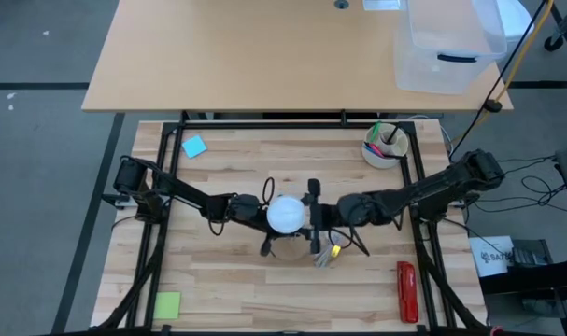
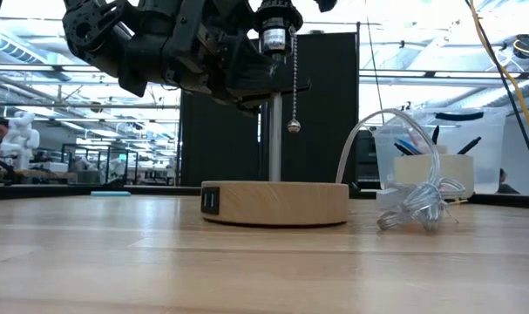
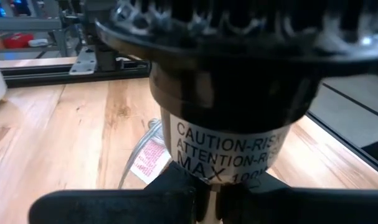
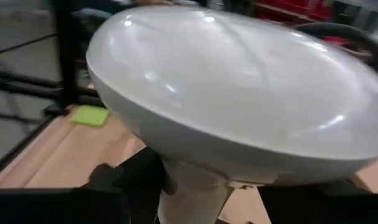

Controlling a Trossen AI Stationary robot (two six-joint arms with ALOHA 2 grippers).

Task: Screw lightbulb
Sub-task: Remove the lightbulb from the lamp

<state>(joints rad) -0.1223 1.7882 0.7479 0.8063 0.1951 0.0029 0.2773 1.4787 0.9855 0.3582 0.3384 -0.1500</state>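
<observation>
Both arms meet at mid-tabletop (image 1: 227, 289) over a small lamp, where the lightbulb (image 1: 286, 214) sits on top of the black socket (image 3: 232, 99) that rises on a slim post from the round wooden base (image 2: 275, 202). The left tool (image 1: 255, 211) is pinched almost shut on the lamp's post just below the socket's warning label, bracing the lamp from one side. The right tool (image 1: 313, 215) comes in from the opposite side with its fingers spread to either side of the bulb's tapering neck, right under the white globe (image 4: 238, 93); whether the pads actually press on the neck cannot be told. The bulb is probably light and hollow, its shell smooth, slippery and likely to crack under a hard squeeze, so the neck looks the better place to hold it: narrower, stiffer and close to the screw base, where a gentle, even pinch should turn it without crushing the globe. A pull chain (image 2: 294, 78) hangs beside the post and a coiled clear cord (image 2: 417, 201) lies just beside the base.
</observation>
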